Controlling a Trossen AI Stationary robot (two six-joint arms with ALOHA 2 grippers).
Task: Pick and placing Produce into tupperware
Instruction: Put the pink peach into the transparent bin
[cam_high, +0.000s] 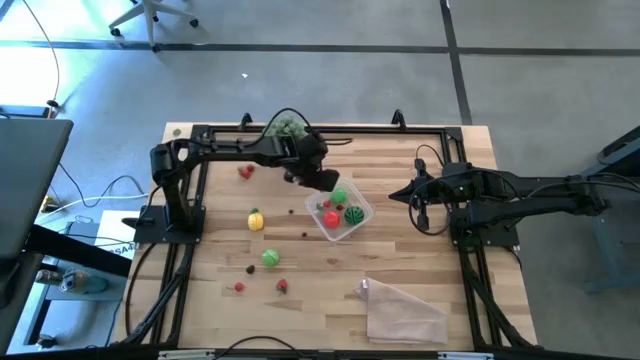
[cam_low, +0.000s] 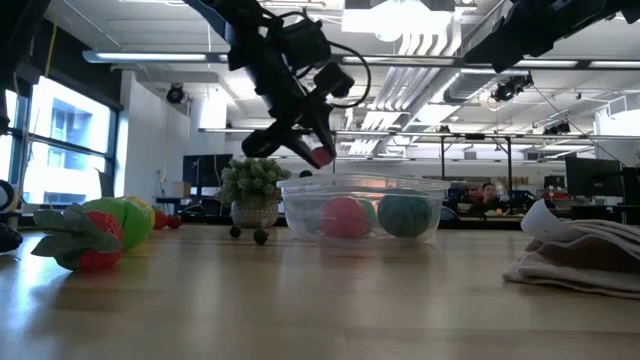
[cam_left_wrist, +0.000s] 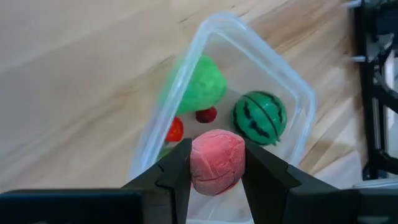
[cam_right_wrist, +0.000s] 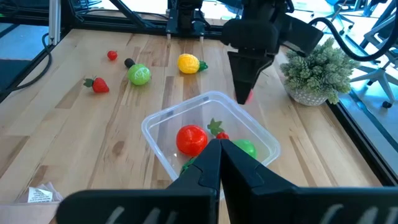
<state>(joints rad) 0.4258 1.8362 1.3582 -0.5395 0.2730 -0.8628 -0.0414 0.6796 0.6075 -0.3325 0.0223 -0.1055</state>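
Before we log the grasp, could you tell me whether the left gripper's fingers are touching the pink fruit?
Touching. The left wrist view shows both fingers of the left gripper pressed against the pink fruit, held above the tupperware.

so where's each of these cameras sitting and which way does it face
High: above the table, looking straight down; both arms show, left gripper over the tupperware.
Low: at tabletop height, looking level across; the left arm comes down from above.
Left wrist: looks down past its own fingers clamping a pink fruit.
Right wrist: looks across the table past its shut right gripper.
All four share the tupperware.
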